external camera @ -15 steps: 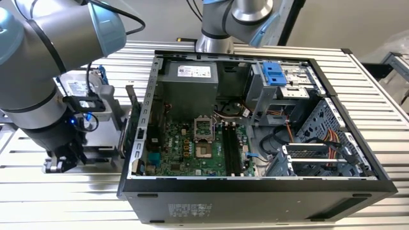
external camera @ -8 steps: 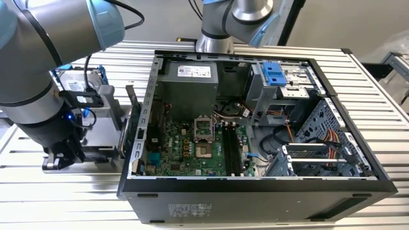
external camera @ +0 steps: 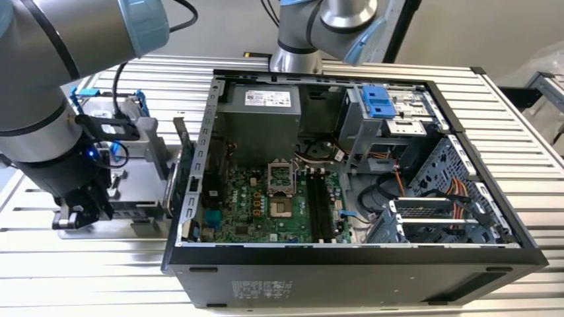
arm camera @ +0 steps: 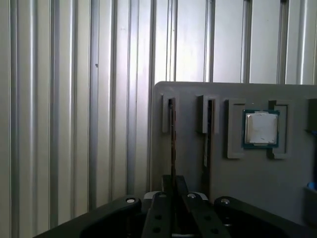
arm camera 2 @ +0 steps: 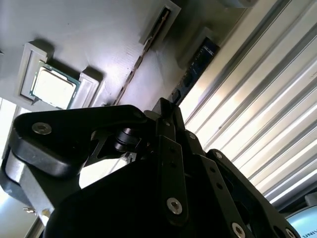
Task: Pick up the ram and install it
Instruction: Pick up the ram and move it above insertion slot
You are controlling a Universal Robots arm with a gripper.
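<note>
1. The ribbed metal table (external camera: 88, 277) carries an open computer case (external camera: 352, 264), whose black side wall lies nearest in the exterior view.
2. Inside the case, the green motherboard (external camera: 255, 205) lies flat, with its black memory slots (external camera: 317, 208) running near to far.
3. Beside the case, at the exterior view's left, the end effector (external camera: 78, 214) hangs low over a grey holder (arm camera: 188, 168).
4. In both wrist views the end effector (arm camera: 174, 179) (arm camera 2: 168, 105) has its fingers pressed close together, pinching the top edge of the ram (arm camera: 172, 139) (arm camera 2: 195, 64). The ram stands on edge in the holder's outermost slot.
5. In the next slot stands a second memory stick (arm camera: 208, 134) (arm camera 2: 143, 49), just beside the ram but apart from it. Beyond that stick, a processor chip (arm camera: 261, 128) (arm camera 2: 53, 87) sits in a square recess.
6. Farther back at the exterior view's left, a silver drive in a blue frame (external camera: 119, 105) stands behind the arm.
</note>
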